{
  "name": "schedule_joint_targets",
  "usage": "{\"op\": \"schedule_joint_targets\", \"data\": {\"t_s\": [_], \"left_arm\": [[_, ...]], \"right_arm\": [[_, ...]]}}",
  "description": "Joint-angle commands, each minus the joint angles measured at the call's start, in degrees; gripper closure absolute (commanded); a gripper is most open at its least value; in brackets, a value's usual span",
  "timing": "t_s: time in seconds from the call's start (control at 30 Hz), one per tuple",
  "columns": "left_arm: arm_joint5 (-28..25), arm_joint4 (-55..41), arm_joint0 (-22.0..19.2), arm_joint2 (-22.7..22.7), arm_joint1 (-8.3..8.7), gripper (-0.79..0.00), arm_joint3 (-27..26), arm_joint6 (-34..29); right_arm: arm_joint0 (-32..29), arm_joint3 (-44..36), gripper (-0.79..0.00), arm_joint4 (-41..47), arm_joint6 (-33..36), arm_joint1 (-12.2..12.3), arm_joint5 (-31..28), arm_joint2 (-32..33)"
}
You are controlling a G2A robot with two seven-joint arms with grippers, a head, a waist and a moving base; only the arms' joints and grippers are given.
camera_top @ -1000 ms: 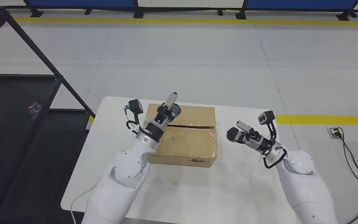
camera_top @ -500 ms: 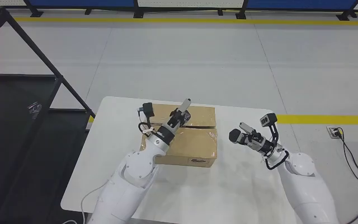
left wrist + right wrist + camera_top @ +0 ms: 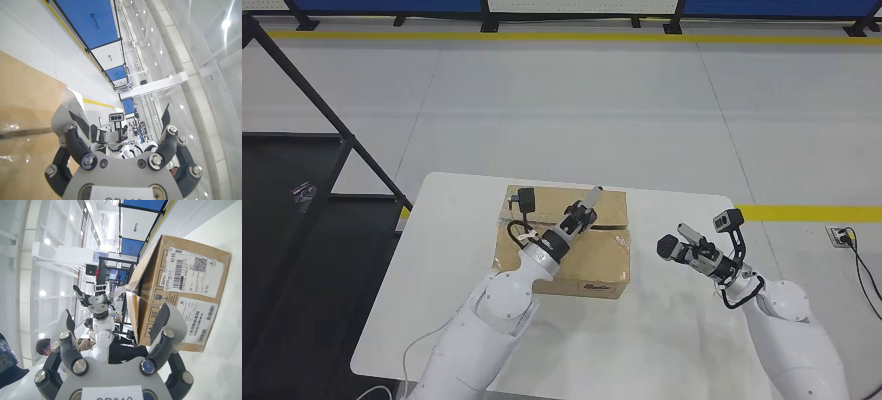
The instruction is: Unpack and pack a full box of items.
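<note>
A brown cardboard box [image 3: 577,262] lies shut in the middle of the white table [image 3: 442,300]; clear tape runs along its top seam. My left gripper [image 3: 592,194] hovers over the box's top near its right end, open; a strip of clear tape [image 3: 70,98] clings to one finger. The left wrist view has the box top [image 3: 24,94] beside that finger. My right gripper [image 3: 673,243] hangs open to the right of the box, apart from it. Its wrist view faces the labelled end of the box [image 3: 189,291], where the seam gapes, with the left gripper [image 3: 93,292] above.
A black metal frame [image 3: 312,190] stands off the table's left side. Bare table lies in front of the box and on both sides of it. A yellow floor line [image 3: 812,212] runs beyond the right edge.
My left gripper has travelled to the right along the box's top seam, from just left of its middle towards its right end. The right gripper drifted slightly right and nearer.
</note>
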Motion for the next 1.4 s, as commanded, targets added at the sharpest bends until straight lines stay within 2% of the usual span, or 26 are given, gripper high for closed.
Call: {"op": "schedule_joint_targets", "data": {"t_s": [0.0, 0.73, 1.37], "left_arm": [[-0.1, 0.5, -0.5, 0.5, -0.33, -0.785, 1.2, 0.4], [-2.2, 2.8, -5.3, 5.0, -4.35, -0.785, 10.9, 4.3], [-3.8, 4.0, -7.1, 6.4, -7.20, -0.785, 15.1, 5.0]], "right_arm": [[-0.1, 0.2, -0.785, 0.2, 0.0, 0.1, -0.1, 0.0], [-1.0, 0.6, -0.785, 1.8, 0.0, 0.7, -0.9, -0.3], [-1.3, 0.7, -0.785, 2.4, -0.3, 1.2, -1.0, -0.5]]}}
